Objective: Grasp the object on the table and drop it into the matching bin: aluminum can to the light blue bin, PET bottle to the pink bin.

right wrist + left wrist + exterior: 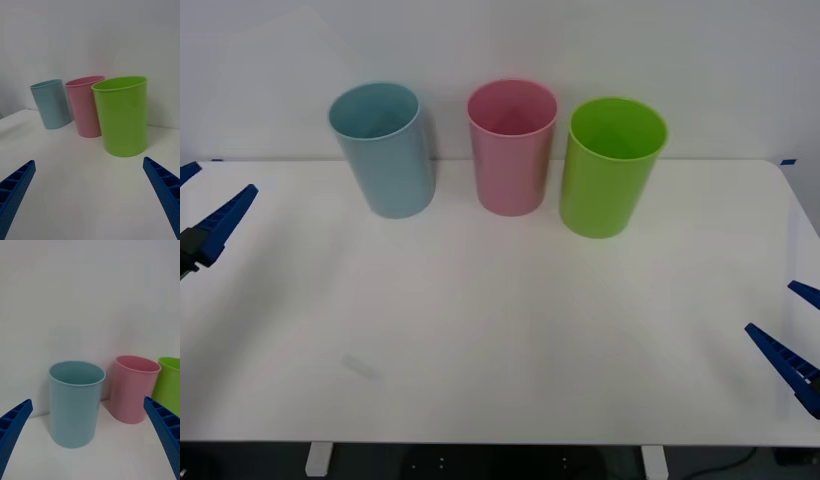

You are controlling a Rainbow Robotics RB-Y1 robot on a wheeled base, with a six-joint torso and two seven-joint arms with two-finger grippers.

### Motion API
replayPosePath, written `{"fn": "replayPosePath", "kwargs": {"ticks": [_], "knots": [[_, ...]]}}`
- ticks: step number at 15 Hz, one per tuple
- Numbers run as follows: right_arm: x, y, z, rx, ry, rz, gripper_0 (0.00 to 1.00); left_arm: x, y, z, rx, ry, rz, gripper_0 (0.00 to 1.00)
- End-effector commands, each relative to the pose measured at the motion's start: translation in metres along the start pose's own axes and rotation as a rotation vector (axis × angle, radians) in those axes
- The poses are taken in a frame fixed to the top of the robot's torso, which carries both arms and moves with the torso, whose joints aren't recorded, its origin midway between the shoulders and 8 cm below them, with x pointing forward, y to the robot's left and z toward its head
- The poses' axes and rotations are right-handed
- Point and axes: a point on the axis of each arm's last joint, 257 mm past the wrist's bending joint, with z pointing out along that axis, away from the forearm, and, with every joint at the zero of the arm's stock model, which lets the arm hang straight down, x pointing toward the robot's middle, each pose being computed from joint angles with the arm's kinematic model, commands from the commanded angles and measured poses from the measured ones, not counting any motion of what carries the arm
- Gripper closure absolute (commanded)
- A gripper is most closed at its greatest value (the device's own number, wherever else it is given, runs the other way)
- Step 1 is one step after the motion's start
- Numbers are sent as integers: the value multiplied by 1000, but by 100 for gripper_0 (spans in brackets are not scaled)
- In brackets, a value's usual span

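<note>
White surface (510, 330) carries no can I can see; light blue bin (383, 150) stands upper left. My left gripper (202, 215) is moving at the left edge, my right gripper (792, 335) waits at the right edge, jaws wide open, empty. Next I must find the can.

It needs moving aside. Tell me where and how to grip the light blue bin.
Probably pinch the light blue bin at its open rim, one finger inside, one outside, from above on its left side with the left gripper: it stands upright, and the pink bin sits close on its right.
</note>
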Motion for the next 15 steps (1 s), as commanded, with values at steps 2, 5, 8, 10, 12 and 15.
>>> {"fn": "replayPosePath", "kwargs": {"ticks": [2,5,8,10,12,15], "knots": [[0,0,0,0,0,0,0,2,-3,-55,23,63,43,0],[0,0,0,0,0,0,0,5,-5,-97,39,121,79,0],[0,0,0,0,0,0,0,12,-10,-129,52,175,94,0],[0,0,0,0,0,0,0,17,-13,-141,49,192,109,0],[0,0,0,0,0,0,0,23,-14,-149,42,205,110,0],[0,0,0,0,0,0,0,31,-18,-151,33,197,91,0]]}}
